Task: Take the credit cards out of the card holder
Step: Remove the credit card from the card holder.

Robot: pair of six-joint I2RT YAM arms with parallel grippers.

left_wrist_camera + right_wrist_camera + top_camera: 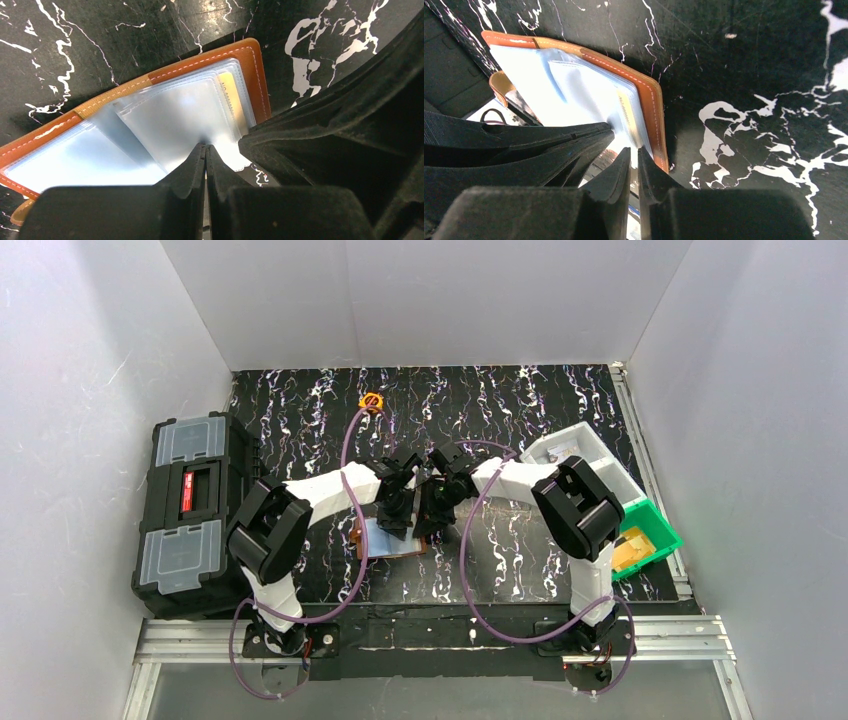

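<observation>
The brown leather card holder [383, 540] lies open on the black marbled table between my two grippers. Its clear pale pockets [175, 110] fan up from the leather [210, 59]. A tan credit card [228, 89] sits inside a pocket near the right edge; it also shows in the right wrist view [626, 111]. My left gripper [205, 146] is shut, pinching a clear pocket leaf. My right gripper [634, 149] is nearly shut at the pockets' corner beside the leather edge [653, 112], with a narrow gap between its pads.
A black toolbox [190, 515] with grey lids stands at the left table edge. A white tray [580, 452] and a green bin [652, 535] stand at the right. A small round orange object [371, 401] lies at the back.
</observation>
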